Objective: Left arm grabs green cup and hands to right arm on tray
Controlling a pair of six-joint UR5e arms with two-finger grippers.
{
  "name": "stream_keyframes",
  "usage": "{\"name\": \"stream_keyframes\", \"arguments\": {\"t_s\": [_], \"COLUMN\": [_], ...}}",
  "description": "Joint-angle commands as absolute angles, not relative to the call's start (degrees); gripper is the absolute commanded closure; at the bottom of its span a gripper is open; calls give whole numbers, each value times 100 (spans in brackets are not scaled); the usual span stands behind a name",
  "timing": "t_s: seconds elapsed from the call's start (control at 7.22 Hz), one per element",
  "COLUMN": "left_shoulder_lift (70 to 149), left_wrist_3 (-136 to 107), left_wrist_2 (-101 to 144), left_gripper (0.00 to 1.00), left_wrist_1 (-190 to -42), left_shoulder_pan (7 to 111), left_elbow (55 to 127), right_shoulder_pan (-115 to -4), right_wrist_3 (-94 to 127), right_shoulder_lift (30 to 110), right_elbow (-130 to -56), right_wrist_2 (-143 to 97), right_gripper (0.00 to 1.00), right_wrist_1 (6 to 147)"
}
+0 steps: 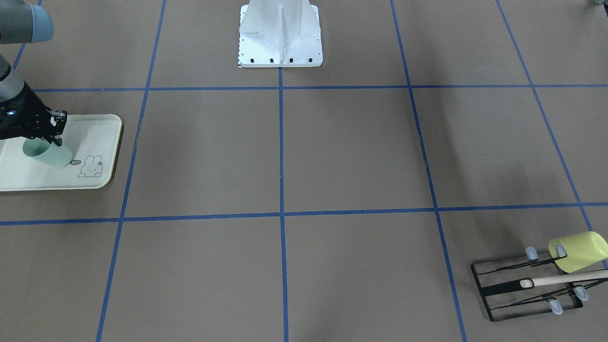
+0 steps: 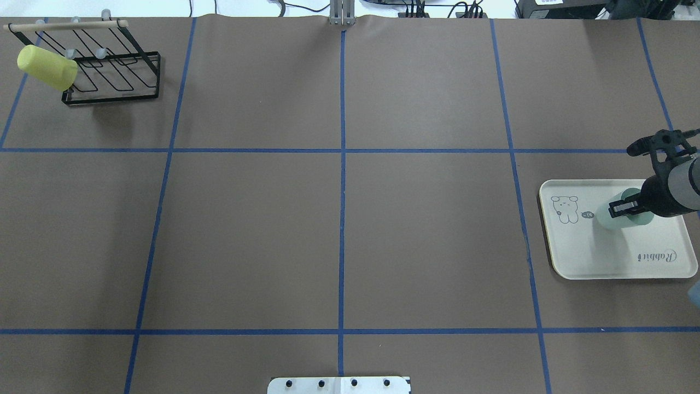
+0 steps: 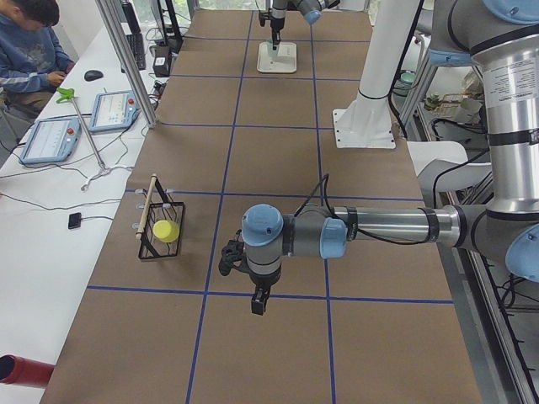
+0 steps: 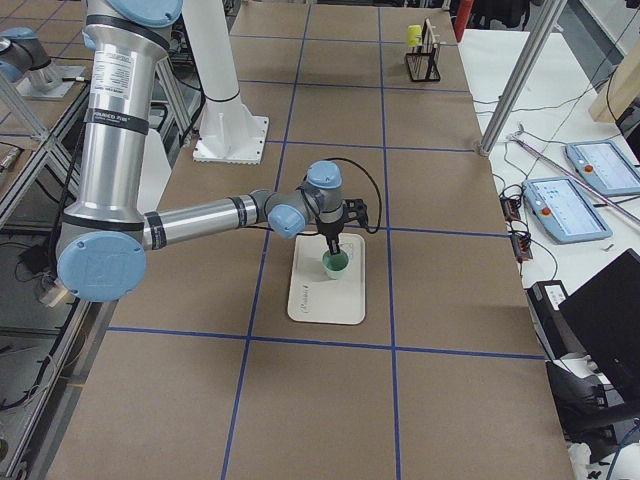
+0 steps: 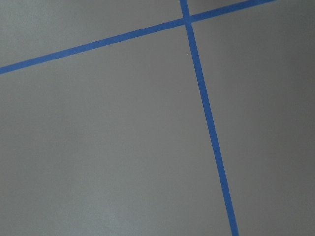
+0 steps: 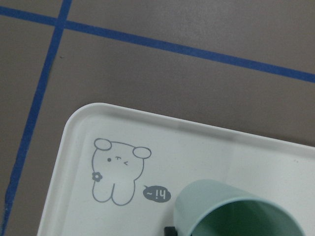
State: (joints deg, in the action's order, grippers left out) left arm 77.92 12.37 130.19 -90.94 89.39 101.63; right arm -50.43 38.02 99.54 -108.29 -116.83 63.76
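Observation:
The pale mint-green cup (image 1: 49,154) stands on the cream tray (image 1: 97,135) with the bunny drawing, at the table's right end. My right gripper (image 1: 51,138) comes down on the cup from above, its fingers closed on the cup's rim wall; the overhead view shows the same grip (image 2: 623,208) on the cup (image 2: 607,216) over the tray (image 2: 601,257). The right wrist view shows the cup's rim (image 6: 231,201) and the tray (image 6: 88,132). My left gripper (image 3: 257,301) shows only in the exterior left view, well above bare table, far from the cup; I cannot tell whether it is open.
A yellow-green cup (image 2: 46,67) hangs on a black wire rack (image 2: 109,74) with a wooden rod at the far left corner. The robot's white base (image 1: 280,38) stands at the near table edge. Blue tape lines grid the brown table.

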Motion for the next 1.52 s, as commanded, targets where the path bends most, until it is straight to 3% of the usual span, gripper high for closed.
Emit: {"name": "stream_keyframes", "arguments": {"t_s": [0.0, 0.42, 0.97, 1.39], "left_shoulder_lift": [7805, 7805, 7813, 8059], "left_wrist_3": [1230, 1257, 1222, 568], "left_wrist_2": [13017, 12990, 12867, 13094], "left_gripper": [0, 0, 0, 0], "left_wrist_1": [-9097, -9105, -9088, -9070], "left_shoulder_pan": [8938, 8938, 8947, 9044], "left_elbow": [10160, 10125, 9852, 9905], "right_shoulder_pan": [-4966, -5682, -7527, -8531], "right_wrist_3": [3788, 3605, 473, -1183], "right_shoulder_lift": [9906, 9503, 9115, 9463], "right_elbow": [-10837, -10968, -10934, -10706], "right_wrist_2": [-11523, -12142, -12603, -12955], "right_gripper": [0, 0, 0, 0], "right_wrist_1": [6354, 6834, 8854, 9378]}}
